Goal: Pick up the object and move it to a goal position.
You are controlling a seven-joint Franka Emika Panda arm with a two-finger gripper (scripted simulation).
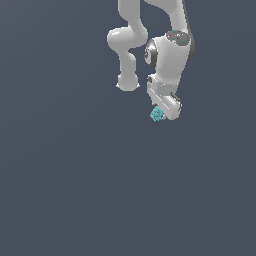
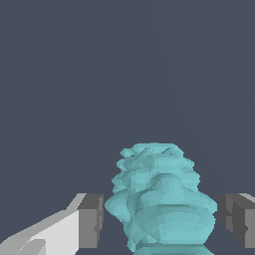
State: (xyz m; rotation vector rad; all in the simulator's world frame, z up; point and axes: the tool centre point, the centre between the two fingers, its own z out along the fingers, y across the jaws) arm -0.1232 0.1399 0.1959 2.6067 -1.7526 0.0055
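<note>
Where the wrist view looks past the fingers, we count one object [image 2: 159, 199], a teal, bumpy blob, sitting between two grey pads [image 2: 90, 221]; narrow gaps show on both sides, yet we log the tool [image 2: 162, 219] as closed on the blob, holding it. On the exterior view we count one white arm [image 1: 167, 55], one tool [image 1: 165, 112] at its end, one object [image 1: 156, 115] at the tool's tip
</note>
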